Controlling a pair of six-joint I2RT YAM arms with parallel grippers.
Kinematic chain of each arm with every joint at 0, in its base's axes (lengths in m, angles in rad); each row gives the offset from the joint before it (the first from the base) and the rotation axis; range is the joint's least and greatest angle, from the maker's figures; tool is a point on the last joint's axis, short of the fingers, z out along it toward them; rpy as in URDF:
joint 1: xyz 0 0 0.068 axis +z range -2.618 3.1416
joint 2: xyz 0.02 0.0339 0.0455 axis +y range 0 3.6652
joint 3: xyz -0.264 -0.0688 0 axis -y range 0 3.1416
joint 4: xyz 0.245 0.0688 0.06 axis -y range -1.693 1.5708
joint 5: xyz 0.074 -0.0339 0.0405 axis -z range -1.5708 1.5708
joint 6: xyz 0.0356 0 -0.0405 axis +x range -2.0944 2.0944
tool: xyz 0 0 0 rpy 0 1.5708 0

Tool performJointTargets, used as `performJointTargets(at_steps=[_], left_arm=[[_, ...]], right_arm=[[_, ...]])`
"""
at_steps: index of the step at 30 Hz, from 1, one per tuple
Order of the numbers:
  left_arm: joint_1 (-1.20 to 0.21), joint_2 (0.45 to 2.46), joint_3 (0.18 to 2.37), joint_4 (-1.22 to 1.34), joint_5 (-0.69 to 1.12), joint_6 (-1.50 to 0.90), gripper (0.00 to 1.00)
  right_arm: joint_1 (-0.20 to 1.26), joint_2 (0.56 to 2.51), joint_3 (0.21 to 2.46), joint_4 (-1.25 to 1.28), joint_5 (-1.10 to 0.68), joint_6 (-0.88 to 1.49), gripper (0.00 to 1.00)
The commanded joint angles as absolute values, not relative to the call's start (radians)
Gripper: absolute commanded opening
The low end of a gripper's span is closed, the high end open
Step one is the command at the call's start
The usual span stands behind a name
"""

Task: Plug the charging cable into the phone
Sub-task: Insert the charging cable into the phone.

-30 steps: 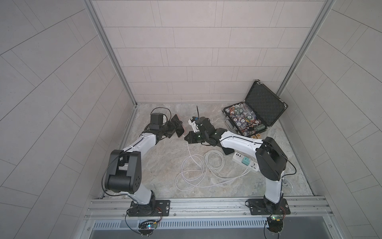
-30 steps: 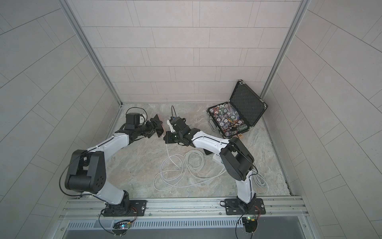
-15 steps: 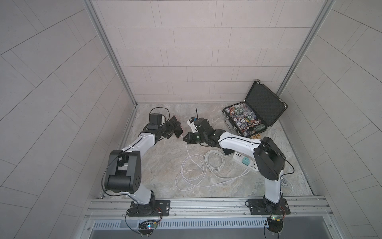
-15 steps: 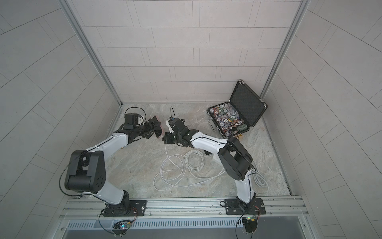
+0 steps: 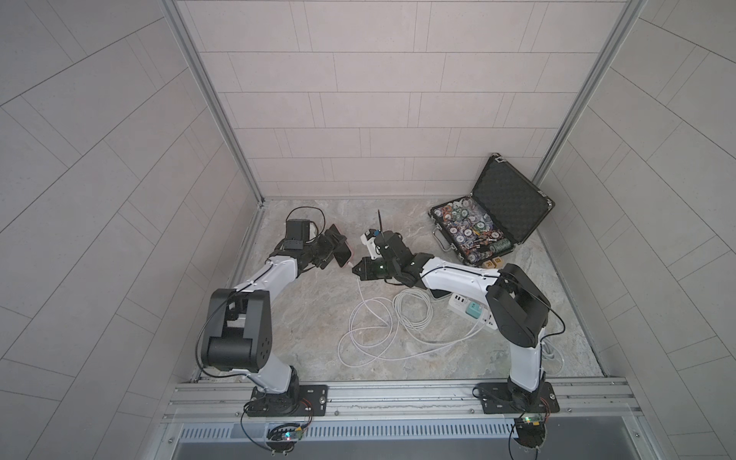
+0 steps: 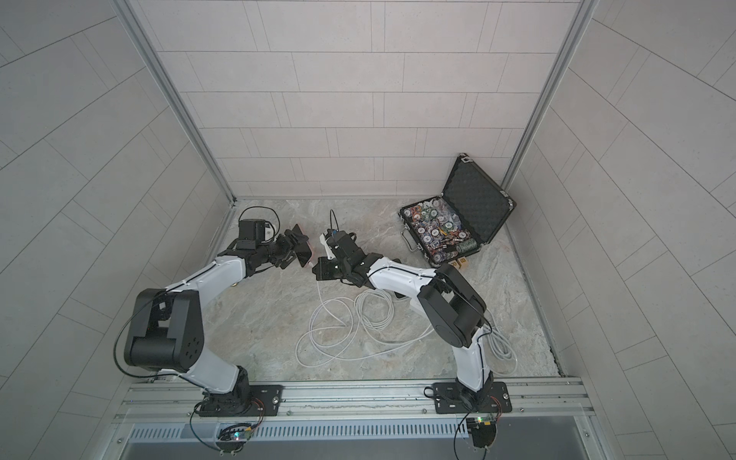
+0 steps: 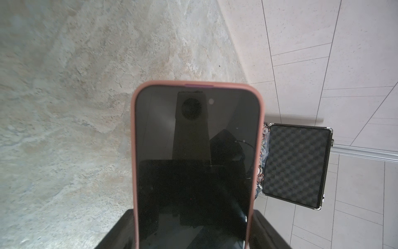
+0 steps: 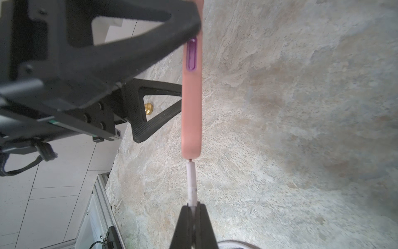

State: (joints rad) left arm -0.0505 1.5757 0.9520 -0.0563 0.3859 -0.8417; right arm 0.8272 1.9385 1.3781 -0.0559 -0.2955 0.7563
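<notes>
Right arm [image 5: 458, 275] edged nearer left arm [image 5: 275, 275]; both stretched low over marbled tabletop [image 5: 310, 318]
Left gripper [image 5: 331, 247] jaws spread, clamping coral-red flat phone with glossy black screen [image 7: 197, 161] off table
Right gripper [image 8: 192, 208] jaws pressed together, pinching long thin white charging cable [image 5: 395, 310] behind small white plug [image 8: 191, 181], tip meeting phone's end
</notes>
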Motion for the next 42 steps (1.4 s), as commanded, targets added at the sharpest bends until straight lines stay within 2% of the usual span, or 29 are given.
performJointTargets(at_steps=[1, 27, 42], left_arm=[[-0.054, 1.536, 0.940, -0.078, 0.469, -0.841, 0.40], [-0.038, 1.518, 0.929, -0.075, 0.476, -0.839, 0.37], [-0.047, 1.503, 0.902, -0.072, 0.518, -0.799, 0.27]], right_arm=[[0.825, 1.946, 1.378, 0.002, -0.255, 0.757, 0.00], [0.850, 1.977, 1.413, -0.004, -0.229, 0.745, 0.00], [0.822, 2.016, 1.514, -0.051, -0.219, 0.696, 0.00]])
